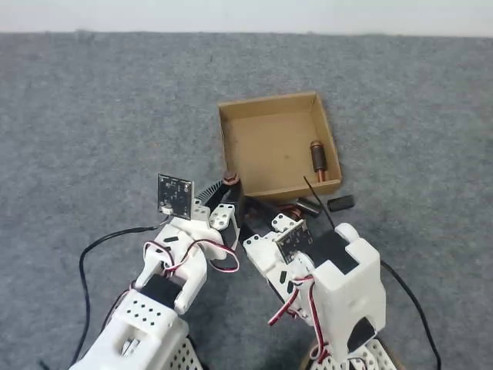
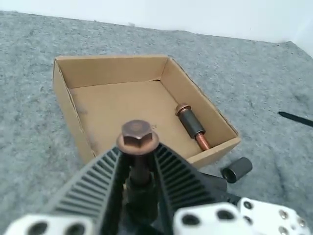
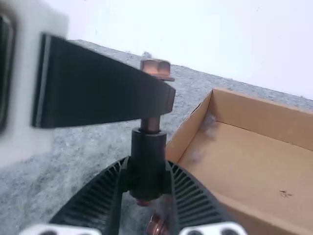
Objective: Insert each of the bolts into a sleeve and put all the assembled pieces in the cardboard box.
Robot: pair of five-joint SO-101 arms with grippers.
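Beside the cardboard box (image 1: pixel 269 146), the right gripper (image 3: pixel 146 169) is clamped around the black sleeve (image 3: pixel 146 147), and the left gripper (image 2: pixel 138 155) around the copper bolt (image 2: pixel 138 136) just under its head. Both parts are probably rigid, smooth and slip-prone, so grip mid-body, squarely.

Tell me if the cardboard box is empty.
No: one sleeved bolt lies inside the cardboard box, along a side wall.

The pincer (image 2: pixel 139 152) clamps an upright bolt (image 2: pixel 137 136) — beyond, the cardboard box (image 2: pixel 111 71) holds one assembled piece (image 2: pixel 191 124).
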